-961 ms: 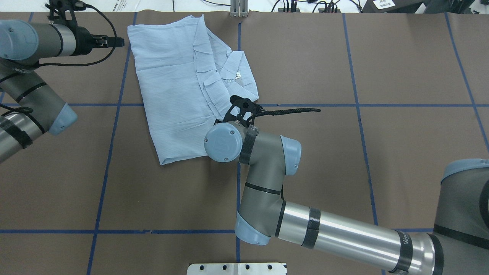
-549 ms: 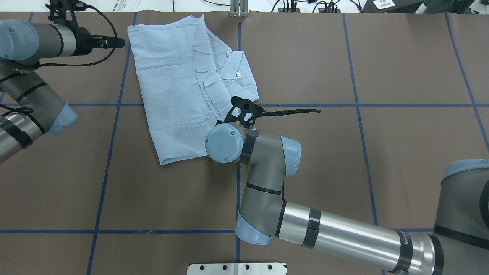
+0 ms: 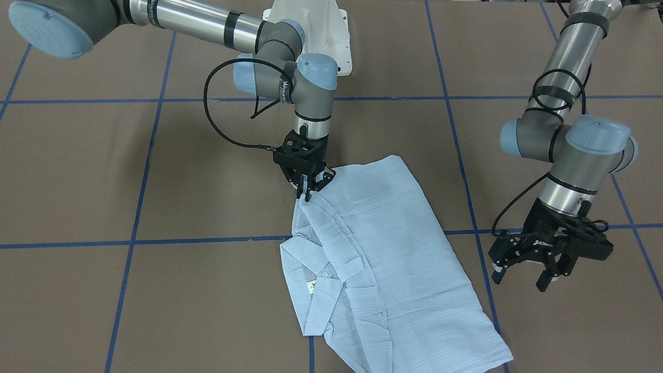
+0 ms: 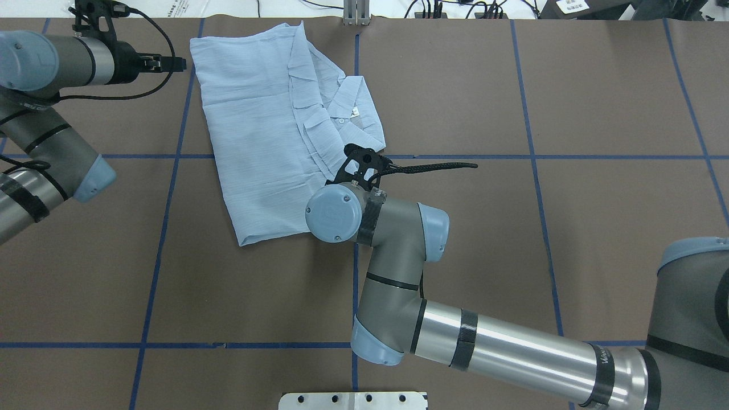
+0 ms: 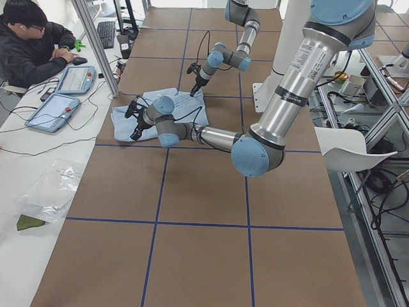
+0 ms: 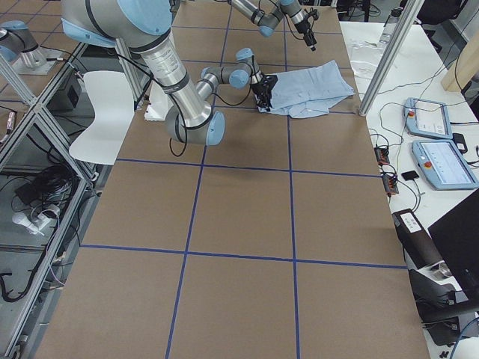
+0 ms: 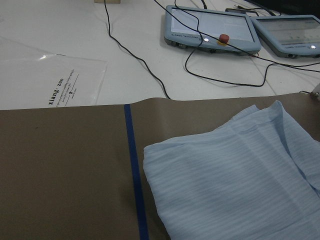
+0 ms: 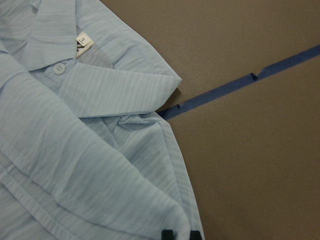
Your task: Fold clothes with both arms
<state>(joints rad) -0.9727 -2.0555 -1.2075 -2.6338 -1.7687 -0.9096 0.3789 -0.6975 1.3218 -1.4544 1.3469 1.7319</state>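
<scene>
The right arm points down at a slant, and its jaws are pressed almost together on a small raised fold of the shirt. They pinch it at the cloth's edge. The right wrist view shows the two dark fingertips at the bottom edge with pale fabric bunched between them. Ahead of these jaws the collar lies flat, with one pale button and a small white label beyond it. To one side of them is bare brown worktop, crossed by a blue tape line.

From the pinch the shirt spreads away flat on the worktop as a rough rectangle, folded in on itself. Only the bit under the right jaws is lifted.

The left arm is bent at the shirt's other long side. Its jaws are spread wide and hold nothing. They hang over bare worktop just beside the cloth's edge, apart from it. The left wrist view does not show them. It shows a shirt corner ahead, a tape line beside it, and beyond the worktop's end two control pendants with cables.
</scene>
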